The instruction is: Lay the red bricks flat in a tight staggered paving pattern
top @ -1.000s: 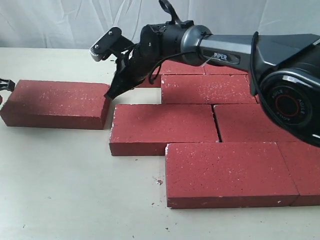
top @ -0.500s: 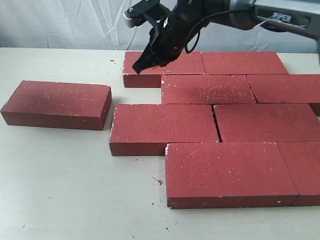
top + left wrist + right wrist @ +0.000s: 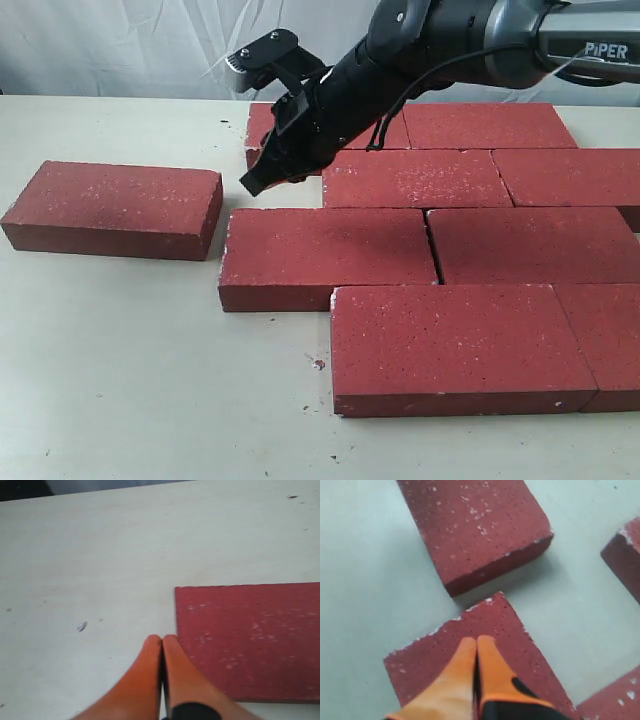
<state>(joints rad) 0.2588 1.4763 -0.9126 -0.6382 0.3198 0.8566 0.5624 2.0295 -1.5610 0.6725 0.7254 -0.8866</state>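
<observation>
Table (image 3: 120, 380): we see a smooth, pale cream top with faint scuffs.
Red bricks (image 3: 450, 345): flat rectangular dark-red blocks, grainy, white-specked and chipped pale at the edges. They lie tight in staggered rows on the table's right side.
Lone brick (image 3: 115, 208): the same kind, lying flat, apart to the left of the rows.
Right arm (image 3: 470, 45): glossy black and grey, stretched over the back rows.
Right gripper (image 3: 476, 642): we find its orange fingers pressed together and empty, above a brick's corner.
Left gripper (image 3: 162, 639): orange fingers together, holding nothing, beside a brick's corner.
</observation>
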